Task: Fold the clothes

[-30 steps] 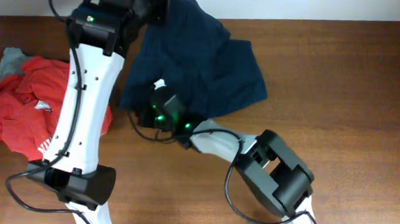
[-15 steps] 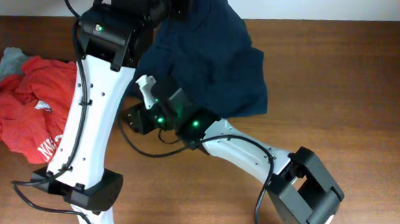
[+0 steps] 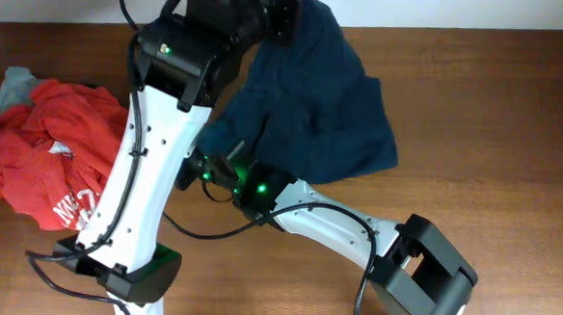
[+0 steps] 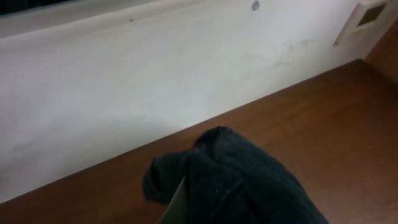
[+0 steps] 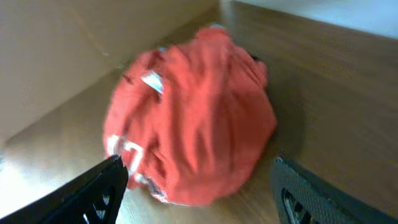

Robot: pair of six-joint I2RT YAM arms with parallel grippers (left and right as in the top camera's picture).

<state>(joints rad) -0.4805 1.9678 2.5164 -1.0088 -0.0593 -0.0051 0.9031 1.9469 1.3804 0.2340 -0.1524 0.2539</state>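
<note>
Navy garment (image 3: 322, 111) is probably limp and light, best gripped at hem corners. Left tool (image 3: 285, 13) clamps it; right tool (image 5: 199, 179) stands apart.

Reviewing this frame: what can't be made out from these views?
- Left gripper grip: overhead, navy garment and wrist cover it; the left wrist view's bottom edge cuts it off.
- Right gripper tips: overhead, under the left arm.
- Grey garment: overhead, red garment overlaps it.
- Red garment's print: blurred in right wrist view.

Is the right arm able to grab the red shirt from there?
Probably yes. The right tool is open and faces the red shirt, with nothing showing in between.
</note>
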